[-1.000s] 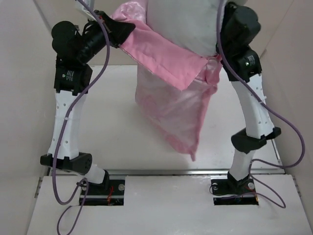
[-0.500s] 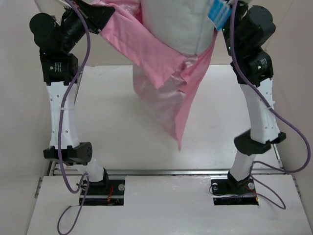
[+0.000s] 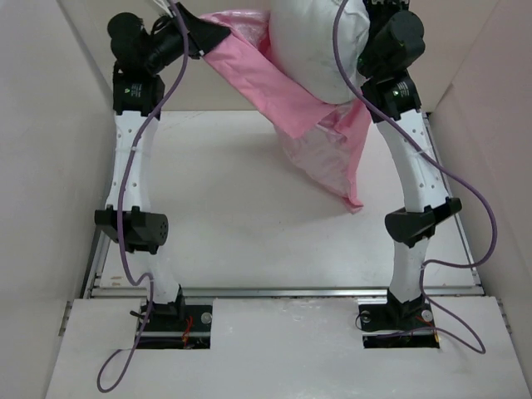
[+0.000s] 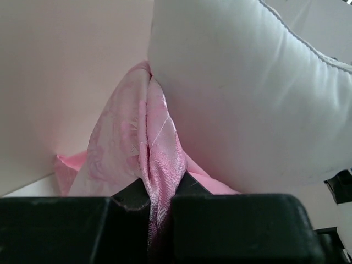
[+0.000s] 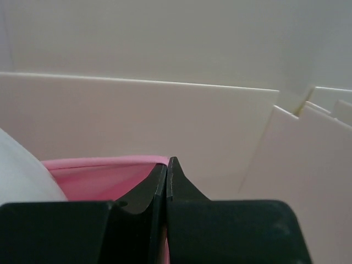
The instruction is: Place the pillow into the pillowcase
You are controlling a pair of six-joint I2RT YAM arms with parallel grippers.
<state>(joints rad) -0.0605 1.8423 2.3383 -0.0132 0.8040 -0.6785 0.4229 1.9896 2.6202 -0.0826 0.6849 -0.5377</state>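
Left claw [image 4: 157, 193]: closed tight on a bunched fold of the pillowcase [image 3: 326, 148]. The rose-patterned satin was pinched between its fingers. It was raised at the upper left of the overhead view.
Right claw [image 5: 167, 165]: fingers pressed together, with a thin pink edge of the pillowcase caught between them. It stood at the upper right of the overhead view, at the frame's top edge.
Pillow [image 3: 320, 41]: top centre of the overhead view, held well above the counter [image 3: 208, 208] between the two arms. Its lower end sat inside the open mouth of the pillowcase. Its upper part was bare and cut off by the frame.
Pillowcase: the matte rim was stretched from the left claw across beneath the pillow toward the right arm. The remainder hung slack below the pillow, right of centre.
Lowest corner of pillowcase: close to the counter; contact could not be determined.
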